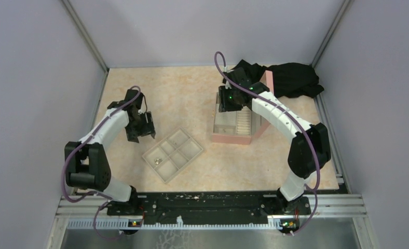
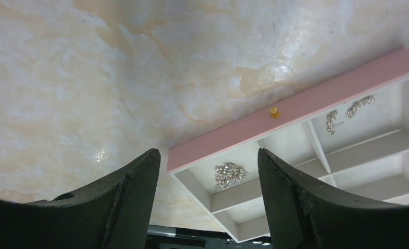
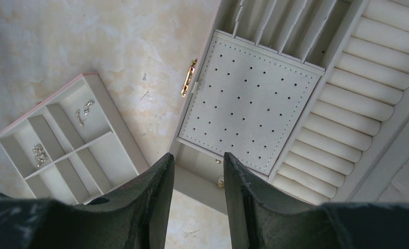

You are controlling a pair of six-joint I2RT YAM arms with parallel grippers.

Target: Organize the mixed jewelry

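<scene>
Left gripper (image 2: 207, 155), mine: jaws spread, empty, beside the pink-fronted white compartment tray (image 2: 296, 111), presumably staged to pick. Silvery-gold jewelry specks (image 2: 230, 175) sit in two tray compartments, along the pink side. Right gripper (image 3: 198, 158): parted, empty, over the open pink hinged box (image 3: 254, 104), left side.

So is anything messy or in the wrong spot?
Maybe: a tiny shiny speck sits on the table, outside the tray holding the other jewelry. It could be only glare. The tray also lies crooked.
</scene>
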